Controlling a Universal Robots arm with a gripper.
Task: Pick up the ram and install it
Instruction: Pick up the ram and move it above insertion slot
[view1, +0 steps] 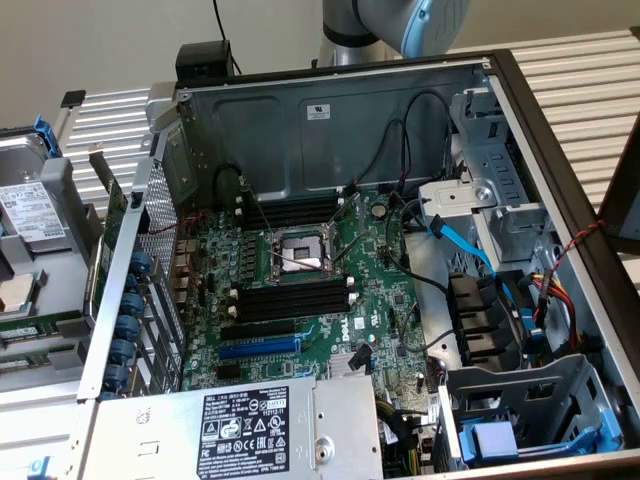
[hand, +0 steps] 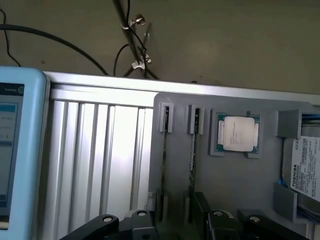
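Grey holder (hand: 235, 195), at nine o'clock of the open case (view1: 330, 130) in the exterior view, has the ram (hand: 192, 160) on edge just beside a second stick (hand: 164, 160); the gripper (hand: 175, 222), open and empty, is near both and might pinch the pair.

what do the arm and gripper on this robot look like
The arm is a thick round body in silvery grey, with a light blue cap on its joint. The gripper is black, built of angular link pieces with small silver screw heads set into them. No markings or cables can be made out on either.
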